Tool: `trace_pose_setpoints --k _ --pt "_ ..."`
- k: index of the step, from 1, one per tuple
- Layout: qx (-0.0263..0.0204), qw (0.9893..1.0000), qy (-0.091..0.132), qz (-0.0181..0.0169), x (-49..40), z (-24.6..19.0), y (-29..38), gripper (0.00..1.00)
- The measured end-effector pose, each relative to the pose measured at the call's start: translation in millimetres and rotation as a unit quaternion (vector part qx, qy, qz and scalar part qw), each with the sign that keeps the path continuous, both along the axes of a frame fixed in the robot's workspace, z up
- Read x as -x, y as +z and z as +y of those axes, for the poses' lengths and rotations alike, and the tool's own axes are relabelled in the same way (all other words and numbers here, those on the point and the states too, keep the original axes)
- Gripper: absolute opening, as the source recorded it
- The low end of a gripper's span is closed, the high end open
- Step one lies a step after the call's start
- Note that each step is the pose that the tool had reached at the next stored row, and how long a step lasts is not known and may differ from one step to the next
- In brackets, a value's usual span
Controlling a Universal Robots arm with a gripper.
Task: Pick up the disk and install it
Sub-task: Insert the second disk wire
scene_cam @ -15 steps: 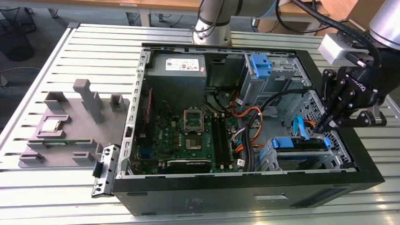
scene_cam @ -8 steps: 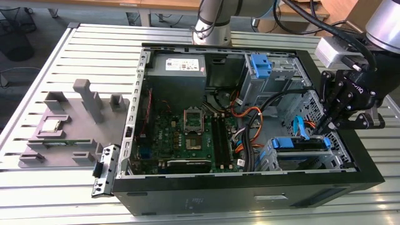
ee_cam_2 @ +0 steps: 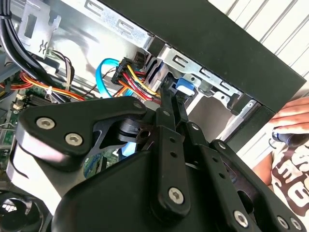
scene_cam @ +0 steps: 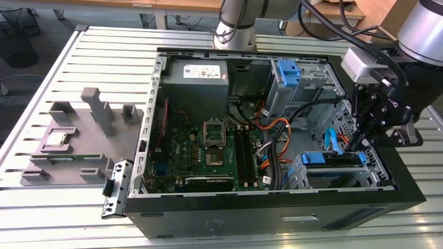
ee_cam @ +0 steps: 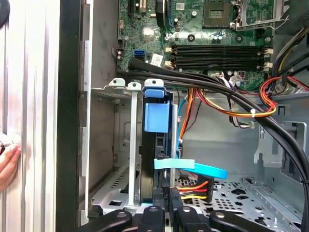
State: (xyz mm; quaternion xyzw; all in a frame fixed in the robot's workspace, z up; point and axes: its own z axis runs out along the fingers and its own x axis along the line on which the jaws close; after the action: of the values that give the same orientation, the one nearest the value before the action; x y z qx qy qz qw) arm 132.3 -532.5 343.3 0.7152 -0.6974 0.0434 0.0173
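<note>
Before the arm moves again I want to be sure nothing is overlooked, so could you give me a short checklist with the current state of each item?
1. The disk stands in the drive cage: ok.
2. Disk pushed fully home: cannot tell.
3. The gripper is at the cage, lined up with the disk: ok.
4. The blue cable is clear of the disk: not ok, it crosses in front of it.
5. A person's hand is well away: not ok, it is just outside the computer case.
</note>
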Motion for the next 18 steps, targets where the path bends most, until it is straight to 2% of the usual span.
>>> trace_pose_setpoints --k 18 --pt "-0.0021 0.9993 0.007 -0.0366 18.3 -4.9 -4.8 0.17"
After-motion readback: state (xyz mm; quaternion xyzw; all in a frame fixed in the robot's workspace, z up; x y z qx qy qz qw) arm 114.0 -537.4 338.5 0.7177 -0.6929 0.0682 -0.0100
